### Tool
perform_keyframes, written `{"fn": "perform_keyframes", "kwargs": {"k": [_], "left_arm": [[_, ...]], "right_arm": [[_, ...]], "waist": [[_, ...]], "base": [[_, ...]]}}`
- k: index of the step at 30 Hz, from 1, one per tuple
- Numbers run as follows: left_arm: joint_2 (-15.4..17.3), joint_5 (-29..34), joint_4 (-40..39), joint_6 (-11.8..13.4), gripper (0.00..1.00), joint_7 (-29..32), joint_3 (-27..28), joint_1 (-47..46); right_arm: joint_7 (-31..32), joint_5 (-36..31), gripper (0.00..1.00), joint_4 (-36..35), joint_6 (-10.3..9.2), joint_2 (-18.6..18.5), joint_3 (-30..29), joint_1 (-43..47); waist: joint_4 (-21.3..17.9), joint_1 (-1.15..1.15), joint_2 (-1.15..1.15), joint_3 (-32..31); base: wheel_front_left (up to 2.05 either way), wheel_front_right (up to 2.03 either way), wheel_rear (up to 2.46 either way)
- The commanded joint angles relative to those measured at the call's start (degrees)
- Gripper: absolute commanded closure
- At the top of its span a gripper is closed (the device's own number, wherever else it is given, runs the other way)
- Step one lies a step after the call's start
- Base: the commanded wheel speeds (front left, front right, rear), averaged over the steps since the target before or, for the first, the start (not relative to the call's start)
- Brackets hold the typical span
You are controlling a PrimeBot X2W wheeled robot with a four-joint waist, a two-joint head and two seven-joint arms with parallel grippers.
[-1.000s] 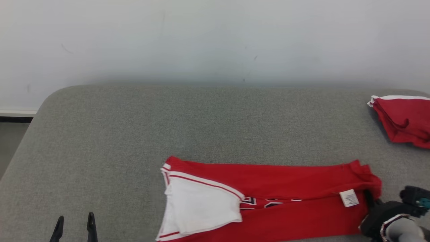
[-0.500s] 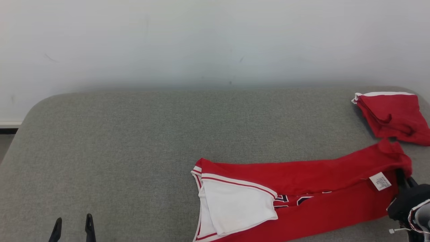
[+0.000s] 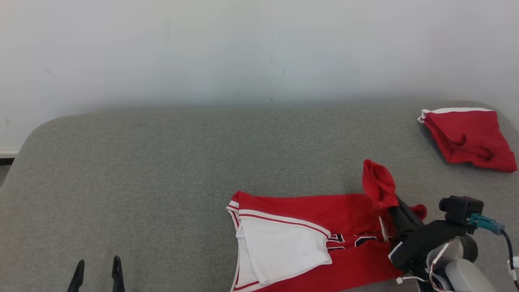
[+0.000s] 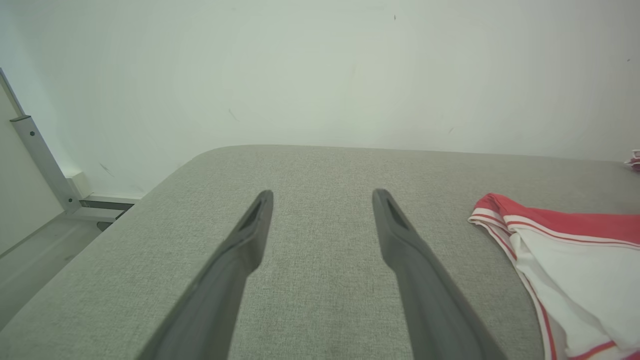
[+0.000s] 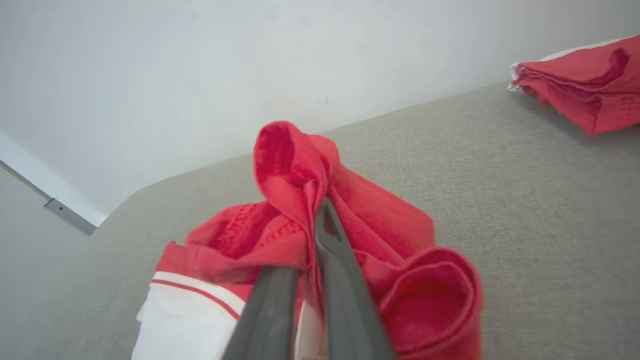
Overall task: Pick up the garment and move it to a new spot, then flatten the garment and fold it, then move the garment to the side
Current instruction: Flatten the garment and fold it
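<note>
Garment (image 3: 332, 207) end at lower right is clamped in the right hand (image 3: 392, 202), apparently for folding; left hand (image 3: 98, 269) stands open.

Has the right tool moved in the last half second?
Yes: measured against the folded red pile, the right tool moved left, carrying one end of the garment.

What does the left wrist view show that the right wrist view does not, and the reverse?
Left wrist view: the left pincer, open, over grey table. Right wrist view: the right pincer shut on the bunched red end of the garment; a folded red garment lying apart, of which the left wrist view has at most a sliver at its edge. Both: the garment's white panel with red trim, the table, the white wall.
</note>
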Motion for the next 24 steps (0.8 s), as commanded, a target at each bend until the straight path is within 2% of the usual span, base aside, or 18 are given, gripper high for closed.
{"fn": "perform_keyframes", "kwargs": {"k": [1, 6, 11, 16, 24], "left_arm": [[-0.2, 0.4, 0.2, -0.2, 0.0, -0.2, -0.3, -0.6], [-0.4, 0.6, 1.0, -0.4, 0.0, -0.2, -1.2, -1.6], [-0.5, 0.8, 1.9, -0.9, 0.0, -0.2, -2.6, -3.0], [-0.3, 0.5, 3.0, -1.2, 0.0, -0.2, -3.8, -4.5], [-0.4, 0.2, 4.2, -1.5, 0.0, -0.2, -5.3, -6.3]], "right_arm": [[0.8, 0.2, 1.0, -1.9, -0.15, 1.6, -0.2, 1.0], [4.1, -2.2, 1.0, -7.2, -0.14, 7.4, 1.3, 2.1], [5.6, -4.4, 1.0, -7.7, -0.14, 12.7, 3.6, 1.0], [5.5, -5.7, 1.0, -5.3, -0.14, 16.2, 5.5, -0.8], [2.8, -6.5, 1.0, 2.1, -0.14, 18.8, 7.8, -3.8]], "waist": [[0.5, 0.0, 0.0, 0.2], [2.0, 0.0, 0.0, 0.4], [3.9, 0.0, 0.0, 0.8], [5.9, 0.0, 0.0, 1.3], [8.5, 0.0, 0.0, 2.2]], "base": [[0.0, 0.0, 0.0], [0.0, 0.0, 0.0], [0.0, 0.0, 0.0], [0.0, 0.0, 0.0], [0.0, 0.0, 0.0]]}}
